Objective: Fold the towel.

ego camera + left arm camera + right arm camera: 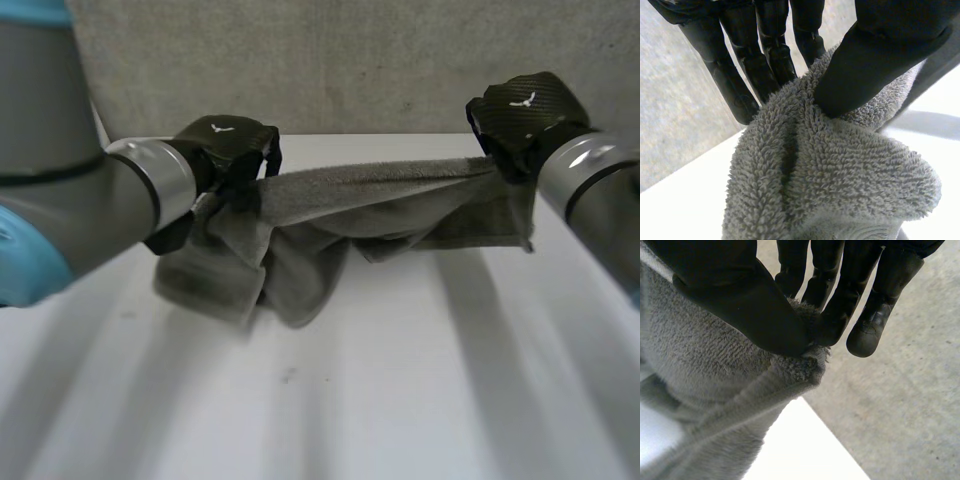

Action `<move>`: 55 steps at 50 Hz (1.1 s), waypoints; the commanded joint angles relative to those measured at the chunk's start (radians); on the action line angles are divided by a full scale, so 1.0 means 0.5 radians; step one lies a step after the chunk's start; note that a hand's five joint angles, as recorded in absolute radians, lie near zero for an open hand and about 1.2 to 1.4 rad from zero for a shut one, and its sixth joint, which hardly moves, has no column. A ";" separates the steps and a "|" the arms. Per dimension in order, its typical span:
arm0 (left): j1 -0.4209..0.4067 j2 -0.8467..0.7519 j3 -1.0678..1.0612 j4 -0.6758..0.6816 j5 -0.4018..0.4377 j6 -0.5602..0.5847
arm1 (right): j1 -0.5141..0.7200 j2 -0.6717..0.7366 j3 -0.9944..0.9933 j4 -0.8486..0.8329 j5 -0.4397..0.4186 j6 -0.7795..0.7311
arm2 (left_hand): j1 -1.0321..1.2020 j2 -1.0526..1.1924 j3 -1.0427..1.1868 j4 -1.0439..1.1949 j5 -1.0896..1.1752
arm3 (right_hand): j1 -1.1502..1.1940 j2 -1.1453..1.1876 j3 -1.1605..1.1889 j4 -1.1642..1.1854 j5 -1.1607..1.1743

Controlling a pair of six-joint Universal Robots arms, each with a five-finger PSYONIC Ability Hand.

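Your left arm [55, 130] is a thick grey cylinder with a thin dark seam, a light-blue cap [22, 255] at its joint and a bright silver ring [160, 178] at the wrist. Your right arm [612, 205] has the same grey and silver finish. The left hand [225, 145] and right hand [525, 112] are black with a faint woven sheen, and each carries a small white bird-shaped mark on its back. Up close, the left fingers [757, 60] are matte black and segmented, and the thumb [875, 65] is broad, smooth and round-tipped. The right fingers [875, 315] end in glossy rounded tips.
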 commanded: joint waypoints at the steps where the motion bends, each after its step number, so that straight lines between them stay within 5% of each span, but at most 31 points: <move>1: 0.024 -0.167 0.178 -0.492 0.000 0.206 | 0.021 0.113 -0.174 0.570 -0.016 -0.158 | 0.514 0.369 0.374 0.361 0.418 | 0.523 0.235 0.089 0.088 0.349; 12: 0.040 -0.631 0.322 -0.311 0.000 0.327 | 0.091 0.626 -0.210 0.377 -0.001 -0.153 | 0.514 0.369 0.374 0.361 0.418 | 0.523 0.235 0.089 0.088 0.349; 20: 0.040 -0.791 0.979 0.207 -0.003 0.523 | 0.094 0.690 -0.511 -0.384 0.147 -0.008 | 0.514 0.369 0.374 0.361 0.418 | 0.523 0.235 0.089 0.088 0.349; 22: 0.049 -0.757 1.180 0.485 0.000 0.523 | 0.082 0.507 -0.471 -0.869 0.205 0.129 | 0.514 0.369 0.374 0.361 0.418 | 0.523 0.235 0.089 0.088 0.349; 27: 0.073 -0.619 1.206 0.725 -0.012 0.493 | 0.082 0.246 -0.245 -1.438 0.187 0.191 | 0.514 0.369 0.374 0.361 0.418 | 0.523 0.235 0.089 0.088 0.349; 31: 0.098 -0.557 1.120 0.710 -0.009 0.419 | 0.076 0.184 -0.170 -1.387 0.147 0.173 | 0.514 0.369 0.374 0.361 0.418 | 0.523 0.235 0.089 0.088 0.349; 36: 0.141 -0.496 0.810 0.499 0.003 0.327 | 0.076 0.245 -0.167 -0.856 0.045 0.090 | 0.514 0.369 0.374 0.361 0.418 | 0.523 0.235 0.089 0.088 0.349; 44: 0.175 -0.493 0.118 0.103 0.101 0.504 | 0.073 0.506 -0.054 0.131 0.024 -0.189 | 0.514 0.369 0.374 0.361 0.418 | 0.523 0.235 0.089 0.088 0.349; 55: 0.175 -0.560 -0.074 0.149 0.254 0.661 | 0.064 0.543 0.020 0.239 0.008 -0.057 | 0.139 -0.006 -0.001 -0.014 0.043 | 0.523 0.235 0.089 0.088 0.349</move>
